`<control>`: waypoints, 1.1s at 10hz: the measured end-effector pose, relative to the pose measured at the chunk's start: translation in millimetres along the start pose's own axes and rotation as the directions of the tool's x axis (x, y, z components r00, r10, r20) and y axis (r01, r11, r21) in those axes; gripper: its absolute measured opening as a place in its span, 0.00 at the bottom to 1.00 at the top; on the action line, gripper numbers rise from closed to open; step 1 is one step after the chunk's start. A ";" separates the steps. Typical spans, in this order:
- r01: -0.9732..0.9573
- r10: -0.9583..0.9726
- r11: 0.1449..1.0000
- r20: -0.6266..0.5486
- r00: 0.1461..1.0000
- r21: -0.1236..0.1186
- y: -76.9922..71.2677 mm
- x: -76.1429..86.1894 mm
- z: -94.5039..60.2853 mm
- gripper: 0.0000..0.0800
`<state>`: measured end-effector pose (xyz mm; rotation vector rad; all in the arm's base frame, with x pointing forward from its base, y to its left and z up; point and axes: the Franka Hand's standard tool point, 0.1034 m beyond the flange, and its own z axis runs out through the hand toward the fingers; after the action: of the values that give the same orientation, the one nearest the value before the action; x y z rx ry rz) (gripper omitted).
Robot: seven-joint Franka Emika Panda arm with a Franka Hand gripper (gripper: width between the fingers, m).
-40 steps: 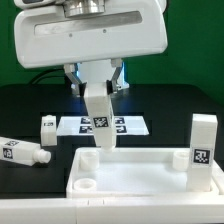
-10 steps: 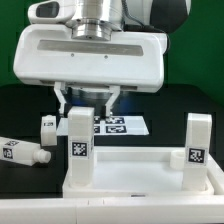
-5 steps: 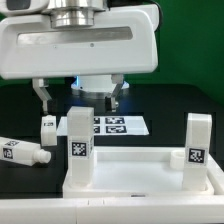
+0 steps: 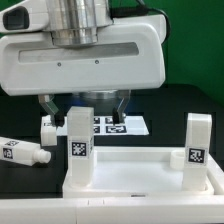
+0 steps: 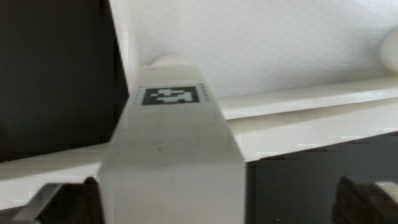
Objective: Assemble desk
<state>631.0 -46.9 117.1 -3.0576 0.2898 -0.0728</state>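
At tabletop [image 4: 140,172] corner on exterior view's left: leg [image 4: 78,145] upright, tag facing camera. Directly above: gripper [image 4: 83,104], jaws spread wide, fingers [image 5: 59,200] flanking leg without touching, holding nothing. At corner on exterior view's right: second leg [image 4: 201,150] upright. On black table [image 4: 170,125], exterior view's left: loose leg [image 4: 22,152] lying flat, fourth leg [image 4: 47,127] lying behind. Beyond: marker board [image 4: 118,125].

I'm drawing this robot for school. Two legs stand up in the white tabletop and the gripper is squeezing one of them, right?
Not quite. The leg under the gripper and the other leg do stand in the tabletop, but the gripper is not squeezing either: its jaws are open, with a gap on each side of the leg, as the wrist view shows.
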 end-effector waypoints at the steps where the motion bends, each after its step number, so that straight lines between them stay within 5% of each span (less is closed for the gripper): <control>1: -0.016 0.016 1.000 -0.001 1.000 0.000 0.6 0.7 -0.7 0.68; 2: -0.017 0.017 1.000 -0.001 1.000 0.000 1.0 0.7 -0.6 0.50; 3: -0.052 0.052 0.999 -0.002 0.999 0.000 1.7 0.9 -0.6 0.50; 4: -0.126 0.126 0.992 -0.003 0.992 0.000 2.7 1.0 -0.3 0.36; 7: -0.392 0.392 0.920 -0.002 0.920 0.001 3.4 1.0 0.4 0.36; 9: -0.708 0.708 0.706 -0.004 0.706 -0.003 1.3 0.2 1.3 0.36; 11: -0.911 0.911 0.412 0.016 0.412 0.018 -3.4 0.5 1.8 0.36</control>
<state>632.2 -43.5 115.6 -2.3823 1.8776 -0.0014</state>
